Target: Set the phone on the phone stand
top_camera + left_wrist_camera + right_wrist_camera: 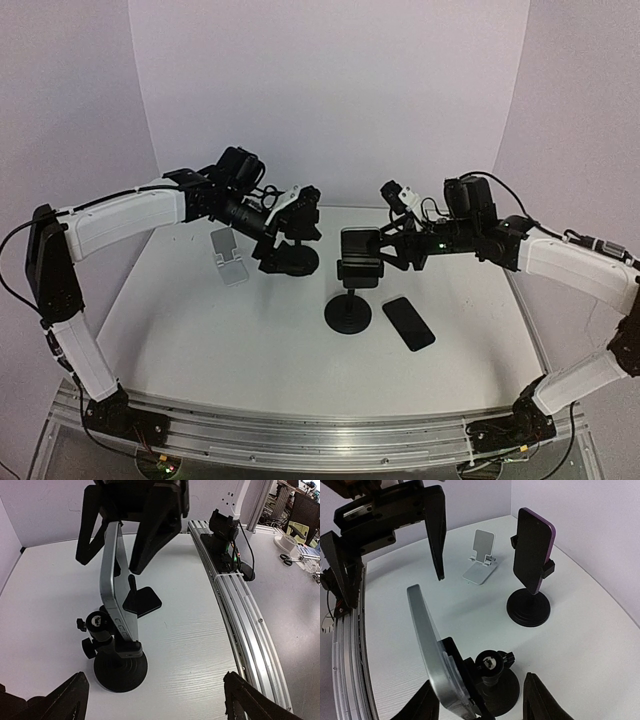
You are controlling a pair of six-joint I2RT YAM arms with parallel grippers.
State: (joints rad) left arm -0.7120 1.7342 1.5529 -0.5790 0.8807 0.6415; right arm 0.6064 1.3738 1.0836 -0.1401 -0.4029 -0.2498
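Totalling three phones (408,322) and three stands (230,262).

Left arm (120,215) and right arm (570,265): white rounded link covers, black joint housings, black bases (120,415). Thin black cables (505,183) looped near the wrists. Small green light (441,243) on right wrist.

Table: white wood-grain top (220,340), evenly lit, with only soft shadows.
Walls: plain pale lilac panels (330,90) close in the table at its back and both sides.
Rail: ridged aluminium rail (300,432) runs along the table's near edge.
Second desk: white surface (300,600) past the table's near edge, strewn with small clutter.
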